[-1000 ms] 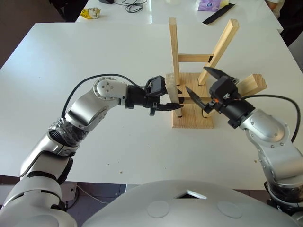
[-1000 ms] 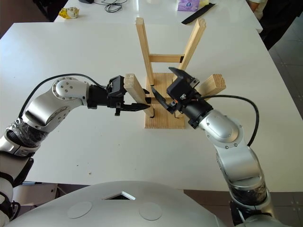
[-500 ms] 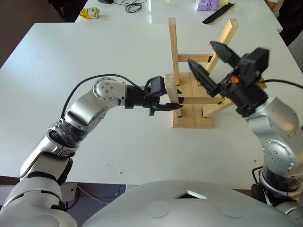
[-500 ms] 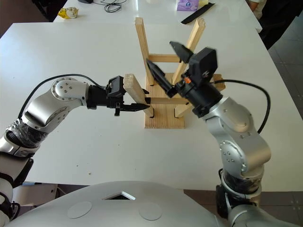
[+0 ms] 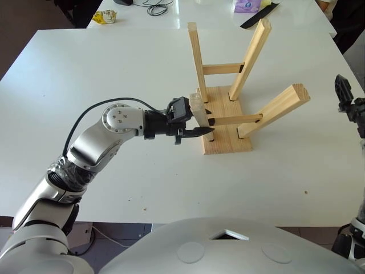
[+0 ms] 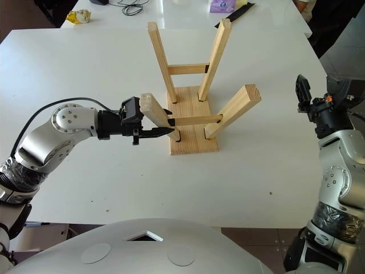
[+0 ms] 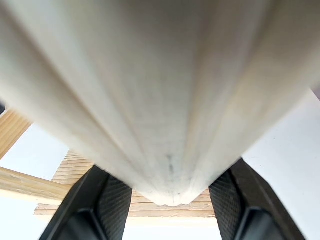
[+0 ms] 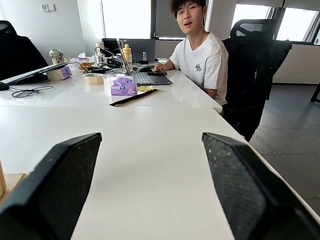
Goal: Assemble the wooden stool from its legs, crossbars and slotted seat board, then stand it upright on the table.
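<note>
The slotted seat board lies flat on the white table. Two far legs stand upright in it, joined by a crossbar. A second crossbar links the near pair; the near right leg leans outward to the right. My left gripper is shut on the near left leg at the board's left edge. That leg sits between the dark fingers in the left wrist view. My right gripper hangs open and holds nothing, by the table's right edge, well apart from the stool; its fingers are spread wide.
Behind this table stands another one with a purple tissue box, a black strip, a yellow packet and cables. A wide bare stretch of tabletop lies left of the stool.
My right gripper has lifted off the near right side of the stool and pulled back to the table's right edge. The left gripper keeps its hold on the near left leg.
</note>
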`<state>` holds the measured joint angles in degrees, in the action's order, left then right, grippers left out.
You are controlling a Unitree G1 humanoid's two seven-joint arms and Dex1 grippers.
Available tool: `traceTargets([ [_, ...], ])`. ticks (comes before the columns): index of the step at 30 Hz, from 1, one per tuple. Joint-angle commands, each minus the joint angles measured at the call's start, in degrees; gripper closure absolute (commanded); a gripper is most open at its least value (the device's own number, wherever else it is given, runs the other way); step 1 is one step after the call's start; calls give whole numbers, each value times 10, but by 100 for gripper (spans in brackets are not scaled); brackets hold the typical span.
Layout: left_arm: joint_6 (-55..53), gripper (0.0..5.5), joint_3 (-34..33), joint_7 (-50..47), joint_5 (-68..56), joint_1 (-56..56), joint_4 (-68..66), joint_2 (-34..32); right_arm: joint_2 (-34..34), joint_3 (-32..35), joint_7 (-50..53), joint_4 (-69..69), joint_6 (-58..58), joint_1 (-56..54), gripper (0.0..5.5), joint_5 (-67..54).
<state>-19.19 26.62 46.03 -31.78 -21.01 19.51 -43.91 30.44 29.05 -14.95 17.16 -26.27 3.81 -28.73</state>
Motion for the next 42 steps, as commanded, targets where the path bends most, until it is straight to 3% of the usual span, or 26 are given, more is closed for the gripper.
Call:
traceTargets([
  [1, -116, 344, 56, 12, 87, 78, -63, -68, -13, -36, -2, 28, 25, 0, 247, 29],
  [4, -117, 344, 60, 15, 89, 73, -65, -67, -36, -99, 9, 103, 4, -3, 289, 28],
  [9, -123, 344, 94, 37, 108, 28, -83, -44, -69, -314, 21, 289, -63, -35, 366, 35],
  [12, -123, 344, 110, 51, 120, -2, -97, -30, -77, -362, 28, 317, -91, -69, 395, 44],
  [21, -113, 344, 111, 58, 123, 1, -112, -28, -79, -329, 33, 252, -98, -71, 472, 102],
  [24, -107, 344, 103, 53, 121, 23, -111, -41, -68, -284, 29, 225, -87, -60, 495, 111],
  [30, -108, 344, 87, 38, 108, 53, -97, -54, 0, -146, 26, 108, -51, -63, 495, 143],
  [34, -112, 344, 83, 24, 102, 60, -90, -52, 32, -93, 26, 19, -24, -82, 495, 163],
  [39, -114, 344, 83, 21, 101, 57, -90, -49, 11, -97, 43, -26, -34, -83, 495, 172],
  [42, -113, 344, 85, 23, 102, 53, -92, -49, -45, -161, 53, 21, -73, -88, 495, 152],
])
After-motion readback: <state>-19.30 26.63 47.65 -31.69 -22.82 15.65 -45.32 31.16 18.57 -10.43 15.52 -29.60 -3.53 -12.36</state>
